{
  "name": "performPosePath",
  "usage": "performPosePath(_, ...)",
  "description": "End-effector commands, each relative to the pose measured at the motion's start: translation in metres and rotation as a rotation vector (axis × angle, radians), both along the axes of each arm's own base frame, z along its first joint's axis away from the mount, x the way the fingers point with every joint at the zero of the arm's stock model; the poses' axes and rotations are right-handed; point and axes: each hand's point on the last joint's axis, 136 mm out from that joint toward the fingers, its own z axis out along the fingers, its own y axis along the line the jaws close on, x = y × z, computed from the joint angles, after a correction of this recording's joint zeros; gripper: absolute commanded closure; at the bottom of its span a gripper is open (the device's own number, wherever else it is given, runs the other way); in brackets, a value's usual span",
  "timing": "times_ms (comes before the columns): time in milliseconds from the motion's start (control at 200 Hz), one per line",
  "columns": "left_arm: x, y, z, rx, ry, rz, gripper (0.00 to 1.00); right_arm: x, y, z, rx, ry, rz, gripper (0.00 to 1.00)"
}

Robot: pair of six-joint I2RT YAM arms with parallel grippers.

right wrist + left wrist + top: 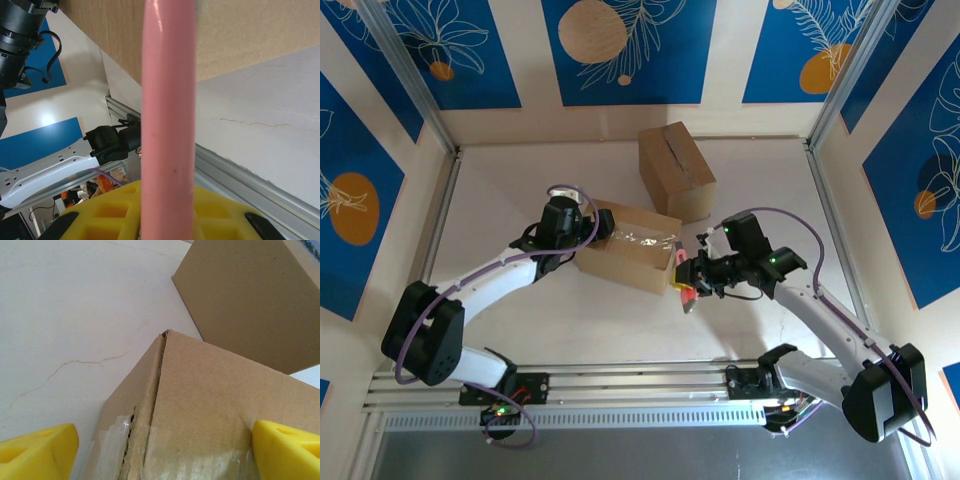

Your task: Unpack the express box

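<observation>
Taped box (625, 255) laid at centre of table (520, 190), second box (675, 170) stood behind. Left gripper (162, 450) spread wide, box corner straddled (contact not discernible). Pink tool (167, 100) clamped in right gripper (690, 278), at box's right end.

**Robot test cell of laboratory type**

The site is a purpose-built manipulation enclosure. A pale counter (520, 210) is fenced by aluminium framing posts (411, 85), with a slotted rail (640, 385) along its near edge. Two robot arms, the left arm (480, 285) and the right arm (825, 310), are mounted at that rail with purple cabling (566, 187) exposed. The walls are printed blue panels (620, 40) with leaf and circle motifs, forming a staged backdrop.
</observation>
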Motion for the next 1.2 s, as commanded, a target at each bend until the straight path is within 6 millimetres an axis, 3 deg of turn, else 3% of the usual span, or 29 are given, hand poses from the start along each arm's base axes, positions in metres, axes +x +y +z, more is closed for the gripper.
performPosePath(0,-0.123,0.062,-0.149,0.344,0.608,-0.031,0.12,-0.008,0.009,0.003,0.021,0.023,0.040,1.00)
performPosePath(445,-0.124,0.063,-0.155,0.352,0.627,-0.024,0.13,-0.046,0.015,-0.007,0.001,0.070,0.067,1.00)
performPosePath(715,-0.124,0.062,-0.159,0.352,0.634,-0.024,0.13,-0.056,0.022,-0.014,0.005,0.080,0.072,1.00)
performPosePath(1196,-0.123,0.062,-0.161,0.350,0.639,-0.025,0.13,-0.077,0.024,-0.007,0.004,0.075,0.104,1.00)
